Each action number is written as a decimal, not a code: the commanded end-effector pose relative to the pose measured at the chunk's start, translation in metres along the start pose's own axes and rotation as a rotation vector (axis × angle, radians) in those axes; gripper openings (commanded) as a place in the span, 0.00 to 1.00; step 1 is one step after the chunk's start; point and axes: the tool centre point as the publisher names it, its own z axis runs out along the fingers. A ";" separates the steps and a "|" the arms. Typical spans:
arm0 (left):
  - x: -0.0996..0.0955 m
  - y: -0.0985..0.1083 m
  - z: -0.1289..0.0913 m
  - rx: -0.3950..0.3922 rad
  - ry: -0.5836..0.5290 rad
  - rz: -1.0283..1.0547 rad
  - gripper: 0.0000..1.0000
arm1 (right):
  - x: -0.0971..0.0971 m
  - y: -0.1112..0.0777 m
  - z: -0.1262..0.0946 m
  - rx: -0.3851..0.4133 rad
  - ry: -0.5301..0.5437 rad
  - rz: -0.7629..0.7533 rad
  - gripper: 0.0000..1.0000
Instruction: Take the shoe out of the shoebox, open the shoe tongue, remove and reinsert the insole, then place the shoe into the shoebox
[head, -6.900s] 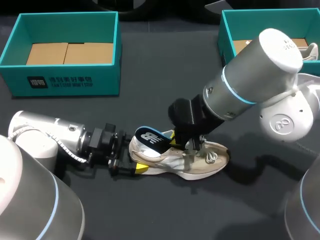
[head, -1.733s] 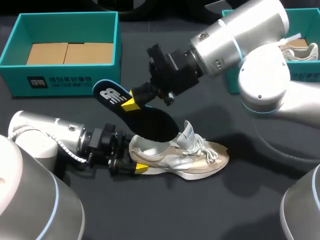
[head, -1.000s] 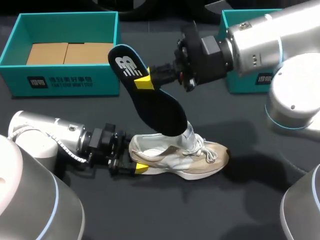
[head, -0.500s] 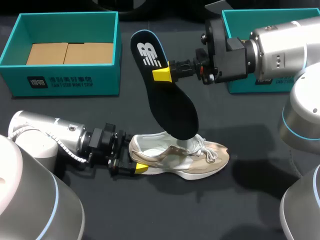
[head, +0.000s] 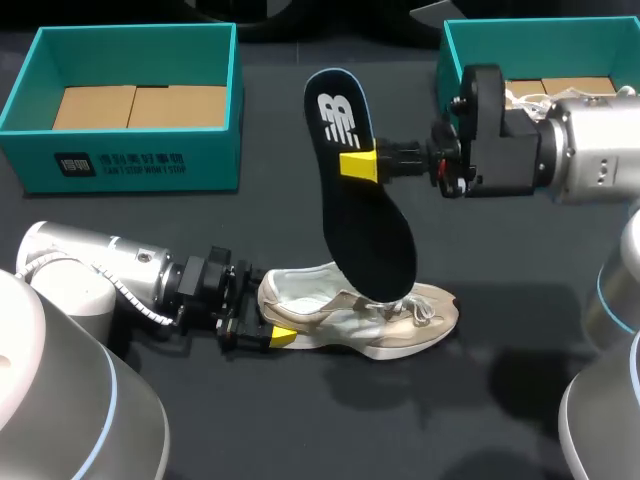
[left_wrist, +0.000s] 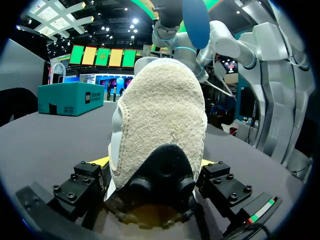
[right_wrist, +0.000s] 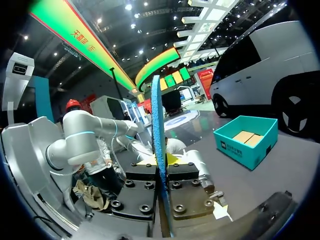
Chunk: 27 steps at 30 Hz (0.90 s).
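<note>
Dark tabletop, shoe (head: 372, 318) sitting on its sole mid-table, teal shoebox (head: 130, 165) off at its 10 o'clock. Head cam shows the insole (head: 362, 205) hanging nearly upright over the shoe's opening, right gripper (head: 358, 165) pinching it from 3 o'clock. Right wrist cam only catches it edge-on between the pads. Left wrist cam shows the heel squeezed between the left gripper (left_wrist: 155, 167) fingers.

Bright overhead light throws soft shadows on the table (head: 330, 420) beside the shoe (head: 350, 320).
</note>
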 end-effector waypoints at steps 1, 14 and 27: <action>0.000 0.002 0.001 0.001 -0.001 0.000 0.00 | 0.008 -0.009 -0.019 -0.017 -0.010 0.031 0.00; 0.000 0.002 0.001 0.001 -0.001 0.000 0.00 | 0.022 -0.016 -0.046 -0.005 -0.031 0.068 0.00; 0.000 0.002 0.001 0.001 -0.001 0.000 0.00 | 0.025 -0.015 -0.050 -0.016 -0.044 0.061 0.00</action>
